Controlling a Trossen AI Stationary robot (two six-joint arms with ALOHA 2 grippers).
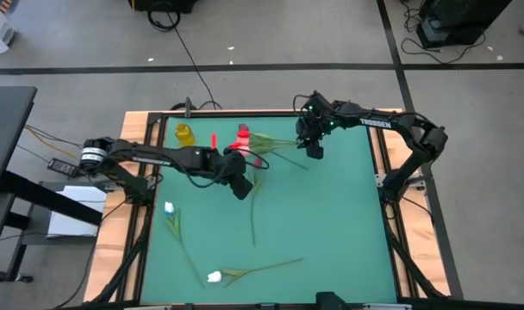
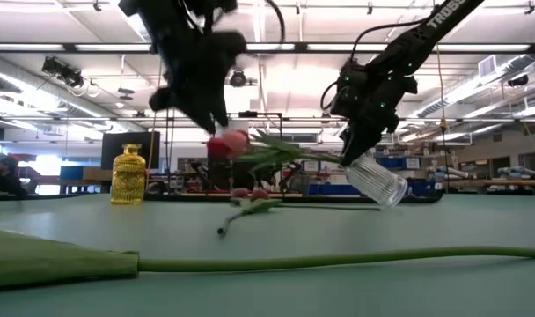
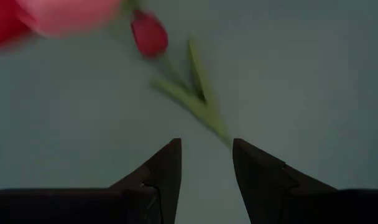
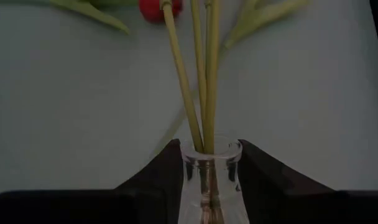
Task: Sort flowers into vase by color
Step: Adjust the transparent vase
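Note:
My right gripper (image 1: 315,148) is over the far middle of the table, shut on a clear glass vase (image 2: 378,181). The vase carries three tulips; their stems (image 4: 198,74) stick into its mouth and their pink and red heads (image 1: 240,141) point toward the table's left. My left gripper (image 1: 242,188) hangs open above the table, just near of those heads. Below it a dark red tulip (image 3: 150,34) lies flat, its stem (image 1: 252,211) running toward the near edge. Two white tulips (image 1: 170,208) (image 1: 215,276) lie on the near left of the mat. My right gripper pinches the clear vase at its neck (image 4: 211,163), just under the rim, one finger on either side. The vase's body reaches back between the fingers toward the wrist. The vase is tilted, mouth toward the table's left, and the tulips jut out nearly level.
A small yellow vase (image 1: 185,133) stands upright at the far left of the green mat (image 1: 331,224). A wooden frame (image 1: 134,207) borders the mat. The right half of the mat is bare. In the low view a long stem (image 2: 338,260) lies close in the foreground.

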